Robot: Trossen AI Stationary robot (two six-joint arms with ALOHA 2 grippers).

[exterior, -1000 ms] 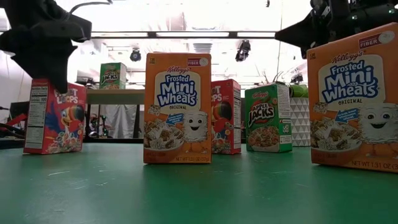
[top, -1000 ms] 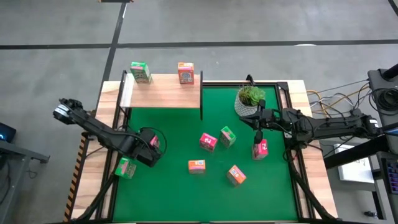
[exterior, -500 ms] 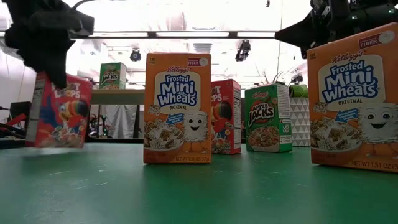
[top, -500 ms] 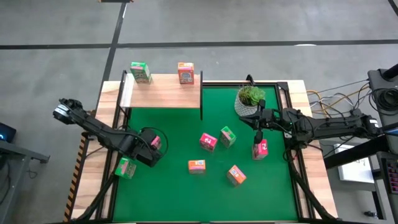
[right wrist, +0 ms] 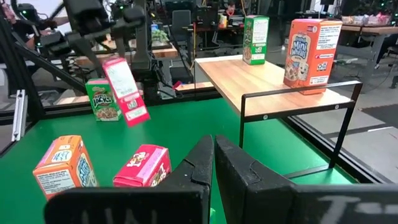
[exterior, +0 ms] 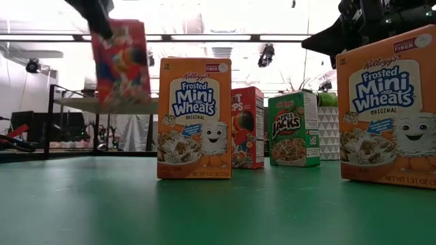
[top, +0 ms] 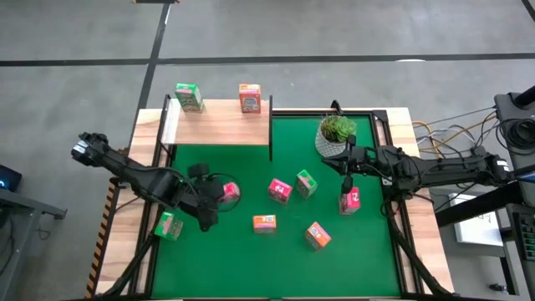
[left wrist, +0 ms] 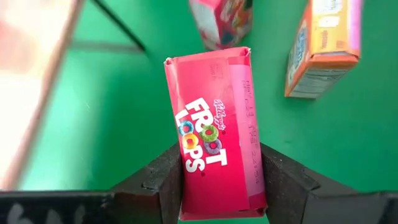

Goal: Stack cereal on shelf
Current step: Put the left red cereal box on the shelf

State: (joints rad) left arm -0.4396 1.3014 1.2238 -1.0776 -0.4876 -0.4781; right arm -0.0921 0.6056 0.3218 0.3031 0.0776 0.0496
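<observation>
**Left pincer holds a pink box above the mat**

The left pincer (top: 219,197) is clamped on a pink box (left wrist: 216,134), one finger (left wrist: 163,180) on each long side; in the low view the box (exterior: 121,63) hangs tilted, clear of the table (top: 251,163). Just beyond it stand a second pink box (top: 280,190) and a green box (top: 307,183), with an orange box (top: 265,222) nearby and another orange one (top: 317,236) closer to the front edge. A green box (top: 169,226) sits on the edge of the mat at the left.

The right pincer (top: 349,172) hangs with its fingers pressed together, empty, above a third pink box (top: 349,200), beside a plant pot (top: 334,134).

The shelf (top: 219,122) at the back left carries a green box (top: 189,97) and an orange box (top: 249,98), both upright at its far edge.
</observation>
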